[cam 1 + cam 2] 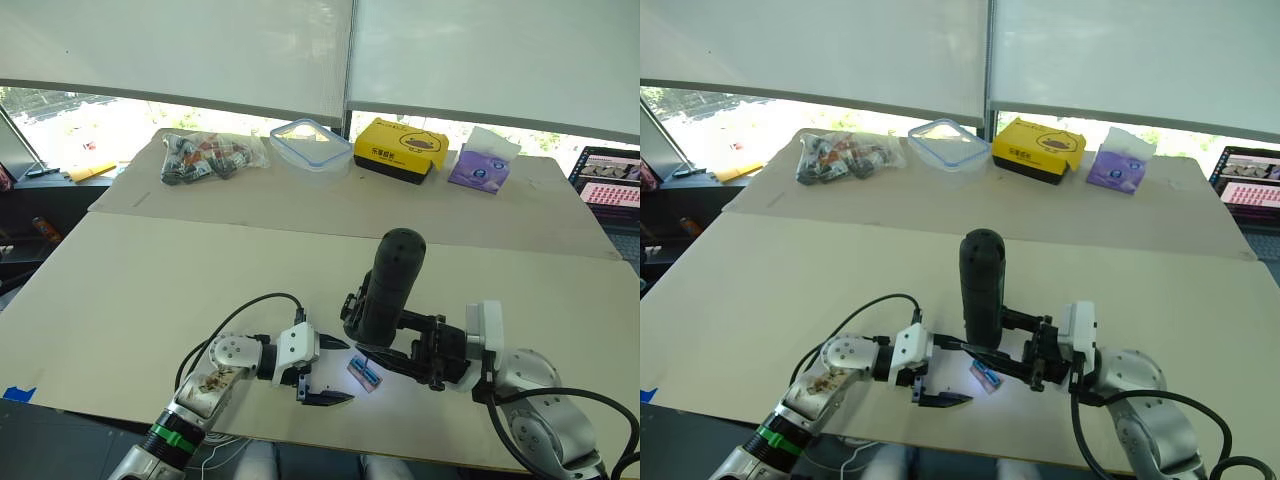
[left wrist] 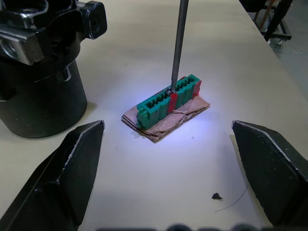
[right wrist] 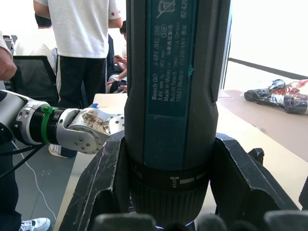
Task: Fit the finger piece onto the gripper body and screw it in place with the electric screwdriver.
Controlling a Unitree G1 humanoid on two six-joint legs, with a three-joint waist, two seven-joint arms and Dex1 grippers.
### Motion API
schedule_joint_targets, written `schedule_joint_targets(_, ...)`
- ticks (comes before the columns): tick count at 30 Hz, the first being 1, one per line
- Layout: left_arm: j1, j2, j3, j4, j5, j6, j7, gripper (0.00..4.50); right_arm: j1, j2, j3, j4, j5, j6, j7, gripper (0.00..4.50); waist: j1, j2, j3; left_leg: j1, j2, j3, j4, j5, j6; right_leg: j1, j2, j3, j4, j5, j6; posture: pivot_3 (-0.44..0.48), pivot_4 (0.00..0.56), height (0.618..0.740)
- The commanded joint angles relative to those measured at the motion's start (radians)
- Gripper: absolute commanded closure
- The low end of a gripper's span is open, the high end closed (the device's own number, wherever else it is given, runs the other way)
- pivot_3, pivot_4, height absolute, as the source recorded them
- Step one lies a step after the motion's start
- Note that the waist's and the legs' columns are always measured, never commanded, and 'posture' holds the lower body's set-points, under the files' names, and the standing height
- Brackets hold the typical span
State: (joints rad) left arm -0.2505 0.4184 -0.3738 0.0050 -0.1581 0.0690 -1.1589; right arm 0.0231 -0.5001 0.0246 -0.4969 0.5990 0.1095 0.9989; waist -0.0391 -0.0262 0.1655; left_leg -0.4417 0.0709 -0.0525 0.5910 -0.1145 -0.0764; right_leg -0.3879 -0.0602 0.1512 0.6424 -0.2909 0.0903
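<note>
Green block (image 2: 169, 101) under lit bit at lower centre; right hand (image 1: 420, 345) clamped electric screwdriver (image 1: 388, 285) upright. Left hand (image 2: 168, 168) spread wide, empty; gripper body (image 2: 41, 67) upper left. Risk: bit slipping, shoving unheld block.

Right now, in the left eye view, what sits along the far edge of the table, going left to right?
Bag of small parts → clear plastic box → yellow box → purple tissue pack → laptop screen.
</note>
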Motion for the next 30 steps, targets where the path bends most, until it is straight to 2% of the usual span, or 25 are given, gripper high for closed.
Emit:
schedule_joint_targets(1, 0.024, -0.006, -0.045, 0.018, 0.015, 0.023, -0.001, 0.03, -0.015, 0.004, -0.008, -0.010, 0.005, -0.017, -0.005, 2.60, 0.000, 0.000, 0.000, 0.000, 0.000, 0.000, 0.000, 0.000, 0.000, 0.000, 0.000, 0.000, 0.000, 0.000, 0.000, 0.000, 0.150, 0.740)
schedule_joint_targets(24, 0.012, -0.009, -0.041, 0.009, 0.014, 0.041, 0.008, 0.03, -0.014, 0.002, 0.013, 0.014, -0.026, -0.013, -0.009, 2.60, 0.001, 0.000, -0.001, 0.000, 0.000, 0.000, 0.000, 0.000, 0.000, 0.000, 0.000, 0.000, 0.000, 0.000, 0.000, 0.000, 0.150, 0.740)
schedule_joint_targets(30, 0.011, -0.005, -0.035, 0.005, 0.010, 0.041, 0.011, 0.03, -0.029, -0.008, -0.012, 0.000, 0.014, 0.005, -0.004, 2.60, 0.001, 0.000, -0.001, 0.001, 0.000, 0.000, 0.000, 0.000, 0.000, 0.000, 0.000, 0.000, 0.000, 0.000, 0.000, 0.000, 0.150, 0.740)
